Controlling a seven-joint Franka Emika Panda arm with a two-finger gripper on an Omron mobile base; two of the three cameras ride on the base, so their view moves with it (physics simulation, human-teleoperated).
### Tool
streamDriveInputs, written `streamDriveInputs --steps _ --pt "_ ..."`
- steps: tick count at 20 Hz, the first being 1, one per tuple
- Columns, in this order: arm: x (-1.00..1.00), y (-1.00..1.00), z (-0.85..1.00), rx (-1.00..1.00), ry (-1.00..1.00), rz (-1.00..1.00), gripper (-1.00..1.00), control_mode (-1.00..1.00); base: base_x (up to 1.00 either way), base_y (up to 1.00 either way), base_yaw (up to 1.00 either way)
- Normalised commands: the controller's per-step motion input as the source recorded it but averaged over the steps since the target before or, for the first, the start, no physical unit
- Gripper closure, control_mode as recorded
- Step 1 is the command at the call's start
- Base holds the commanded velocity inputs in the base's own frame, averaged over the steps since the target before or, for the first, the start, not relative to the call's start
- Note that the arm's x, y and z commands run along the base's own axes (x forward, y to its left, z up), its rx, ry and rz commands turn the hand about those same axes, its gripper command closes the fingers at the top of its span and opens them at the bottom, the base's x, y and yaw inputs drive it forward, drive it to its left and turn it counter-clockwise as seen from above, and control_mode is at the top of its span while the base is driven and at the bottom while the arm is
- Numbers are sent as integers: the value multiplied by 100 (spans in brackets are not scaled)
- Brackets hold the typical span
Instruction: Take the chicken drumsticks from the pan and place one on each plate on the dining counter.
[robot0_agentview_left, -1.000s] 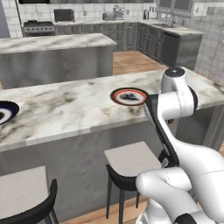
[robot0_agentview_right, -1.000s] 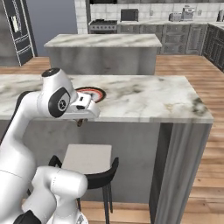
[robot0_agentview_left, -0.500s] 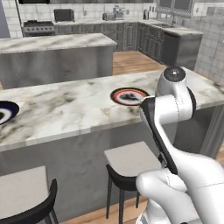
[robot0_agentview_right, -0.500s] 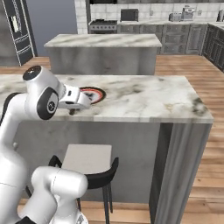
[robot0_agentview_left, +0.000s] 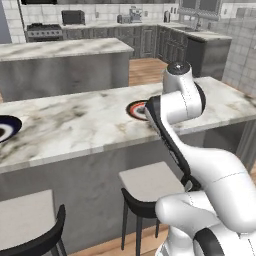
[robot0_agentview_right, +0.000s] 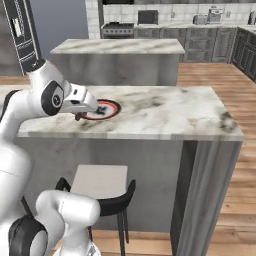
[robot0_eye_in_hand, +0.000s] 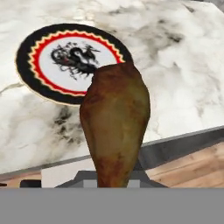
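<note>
A brown chicken drumstick (robot0_eye_in_hand: 116, 122) hangs in my gripper (robot0_agentview_right: 79, 115), which is shut on it; in the hand view the meat hides the fingertips. It is held above the near edge of the dining counter (robot0_agentview_right: 165, 115), just short of a plate (robot0_eye_in_hand: 70, 61) with a black rim, red ring and pale centre. From the right base the same plate (robot0_agentview_right: 102, 109) lies right beside my hand, and the drumstick (robot0_agentview_right: 78, 118) is a small dark shape under it. My arm partly covers this plate (robot0_agentview_left: 134, 108) from the left base. Another plate (robot0_agentview_left: 6, 128) rests at the counter's far left. The pan is out of view.
Stools (robot0_agentview_left: 147, 182) stand under the counter's front edge, one (robot0_agentview_right: 100, 182) directly below my hand. A shorter marble island (robot0_agentview_right: 117, 47) lies beyond the counter, with kitchen cabinets and a stove along the back wall. Wooden floor opens to the right.
My arm has moved forward and a little to the left, in over the counter's front edge, carrying the drumstick nearer the plate's near rim. The grip stays shut.
</note>
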Motion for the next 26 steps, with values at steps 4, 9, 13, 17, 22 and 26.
streamDriveInputs --steps 4,9,13,17,22,26 --pt "47 0 1 0 28 -6 100 -100 0 0 0" --pt "52 0 -27 0 11 -1 100 -100 0 0 0" --pt "44 0 -53 -1 0 0 100 -100 0 0 0" --pt "46 0 -52 0 0 0 100 -100 0 0 0" --pt "39 0 -46 0 0 0 100 -100 0 0 0" --pt "44 0 -6 0 0 0 100 -100 0 0 0"
